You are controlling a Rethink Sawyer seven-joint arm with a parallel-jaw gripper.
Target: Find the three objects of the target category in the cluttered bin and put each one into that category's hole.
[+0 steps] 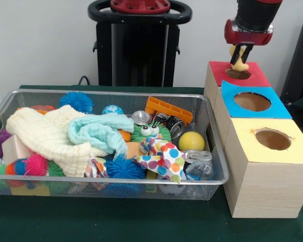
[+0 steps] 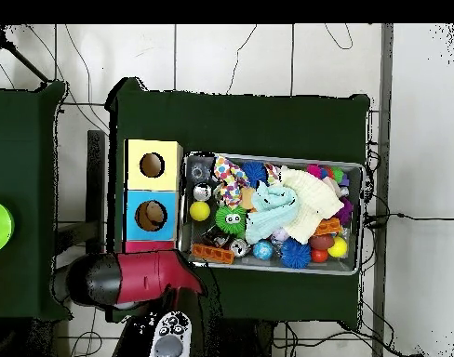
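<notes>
My gripper [image 1: 240,56] hangs over the round hole [image 1: 238,74] of the red-topped box [image 1: 256,78] at the far right. It is shut on a small yellow duck [image 1: 239,64], which sits just above the hole. In the overhead view the red arm [image 2: 138,277] covers the gripper and the red box. The silver wire-mesh bin [image 1: 116,93] stands left of the boxes, full of clutter, and also shows in the overhead view [image 2: 273,156]. I see no brown-and-white animal figure in it; cloths cover much of the pile.
A blue-topped box [image 1: 279,109] and a yellow-topped box [image 1: 299,151], each with a hole, stand in a row nearer the camera. The bin holds a cream cloth [image 1: 45,133], a teal cloth [image 1: 98,131], spiky balls [image 1: 76,101], a yellow ball [image 1: 191,141] and an orange toy [image 1: 167,109].
</notes>
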